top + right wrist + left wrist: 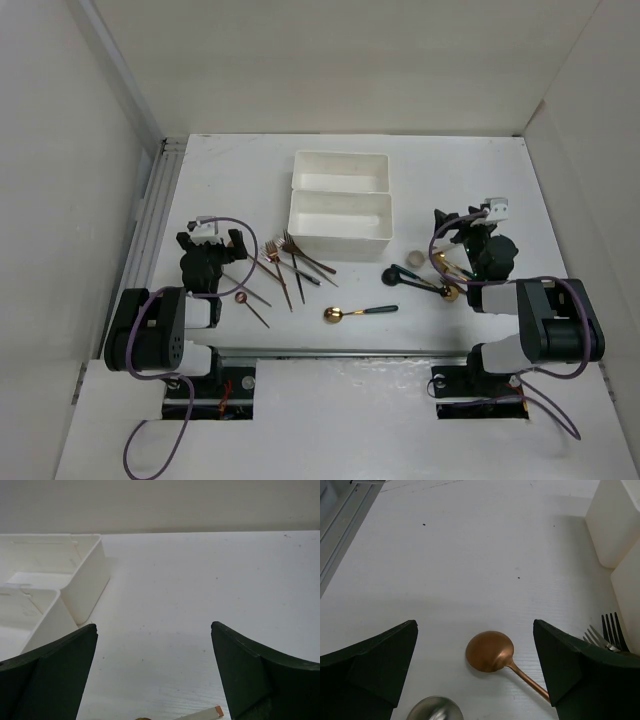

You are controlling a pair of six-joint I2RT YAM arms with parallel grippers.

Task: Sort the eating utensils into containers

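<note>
Left of the trays (340,238), the left gripper (475,628) is hovering agape over a copper spoon (489,651), seemingly needing descent and closing; the right gripper (154,630) is gaping empty.

You are looking past the right gripper (153,625), its dark fingers (55,670) standing wide apart over the white table (210,575), white trays (82,585) sitting joined at far left, pale slim piece (200,714) with a copper end lying at the bottom edge.

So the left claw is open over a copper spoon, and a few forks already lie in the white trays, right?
Not quite: the top external view shows both white trays empty; the forks lie on the table beside them. The left gripper is open over the copper spoon.
</note>
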